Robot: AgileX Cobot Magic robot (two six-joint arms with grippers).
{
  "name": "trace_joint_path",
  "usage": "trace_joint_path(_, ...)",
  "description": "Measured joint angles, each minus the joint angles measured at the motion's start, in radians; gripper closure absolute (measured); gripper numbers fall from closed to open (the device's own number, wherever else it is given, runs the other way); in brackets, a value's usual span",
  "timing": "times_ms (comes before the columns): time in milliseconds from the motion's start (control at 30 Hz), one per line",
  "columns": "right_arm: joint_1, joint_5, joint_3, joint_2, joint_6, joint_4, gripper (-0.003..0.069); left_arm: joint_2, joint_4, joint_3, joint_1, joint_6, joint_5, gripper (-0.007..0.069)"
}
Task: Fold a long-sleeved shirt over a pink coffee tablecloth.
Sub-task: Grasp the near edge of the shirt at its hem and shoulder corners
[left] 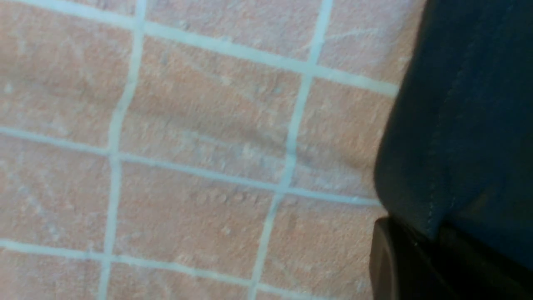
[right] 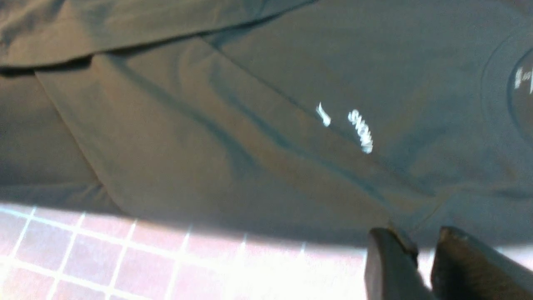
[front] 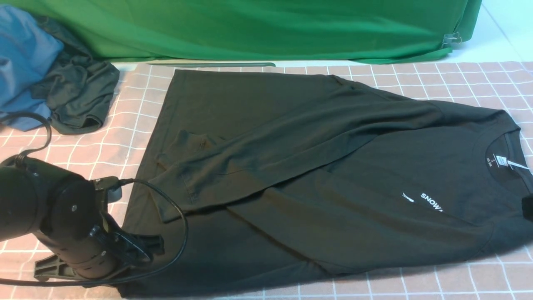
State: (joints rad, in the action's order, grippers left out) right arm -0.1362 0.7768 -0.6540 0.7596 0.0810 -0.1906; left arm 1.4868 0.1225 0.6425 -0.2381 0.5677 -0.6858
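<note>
The black long-sleeved shirt (front: pixel 291 166) lies sideways on the pink coffee tablecloth (front: pixel 104 146), collar to the right and hem to the left. One sleeve is folded across its body. The white "SNOW" print (right: pixel 360 131) shows on the chest. My left gripper (left: pixel 433 241) is low at the shirt's near-left hem corner (front: pixel 141 250). The stitched hem (left: pixel 466 125) runs down between its jaws, which are shut on it. Only a dark bit of my right gripper (front: pixel 528 208) shows at the right edge. In the right wrist view this gripper (right: pixel 424 246) hangs at the shirt's near edge with a narrow gap, holding nothing.
A green cloth (front: pixel 250 29) with a clip (front: pixel 452 39) hangs along the back. A blue garment (front: pixel 21 62) and a smaller dark grey garment (front: pixel 79 91) are heaped at the far left. The left arm's black cable (front: pixel 179 225) loops over the shirt's hem.
</note>
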Motion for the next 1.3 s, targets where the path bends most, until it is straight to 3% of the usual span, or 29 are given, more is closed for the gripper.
trace_joint_path(300, 0.000, 0.202, -0.055, 0.163, -0.072, 0.053, 0.0463, -0.186, 0.000, 0.001, 0.000, 0.000, -0.080, 0.0577)
trace_joint_path(400, 0.000, 0.202, -0.077, 0.261, -0.081, 0.093, 0.0452, -0.259, 0.000, 0.001, 0.000, 0.000, -0.099, 0.0577)
trace_joint_path(567, 0.000, 0.160, -0.078, 0.398, -0.141, 0.167, 0.0317, -0.338, 0.001, 0.001, 0.000, 0.000, -0.110, 0.0577)
trace_joint_path(600, 0.000, 0.150, -0.078, 0.433, -0.143, 0.180, 0.0264, -0.354, 0.001, 0.001, 0.000, 0.000, -0.112, 0.0577)
trace_joint_path(767, 0.000, 0.065, -0.078, 0.583, -0.170, 0.191, 0.0181, -0.366, 0.001, 0.001, 0.000, 0.000, -0.116, 0.0577)
trace_joint_path(1167, 0.000, -0.175, -0.079, 0.831, -0.246, 0.181, 0.0172, -0.366, 0.002, 0.001, 0.000, 0.000, -0.117, 0.0577)
trace_joint_path(1233, 0.000, -0.181, -0.087, 0.846, -0.246, 0.179, 0.0195, -0.366, 0.002, 0.001, 0.000, 0.000, -0.117, 0.0577)
trace_joint_path(1300, 0.000, -0.188, -0.090, 0.854, -0.238, 0.175, 0.0283, -0.366, 0.002, 0.001, 0.000, 0.000, -0.116, 0.0577)
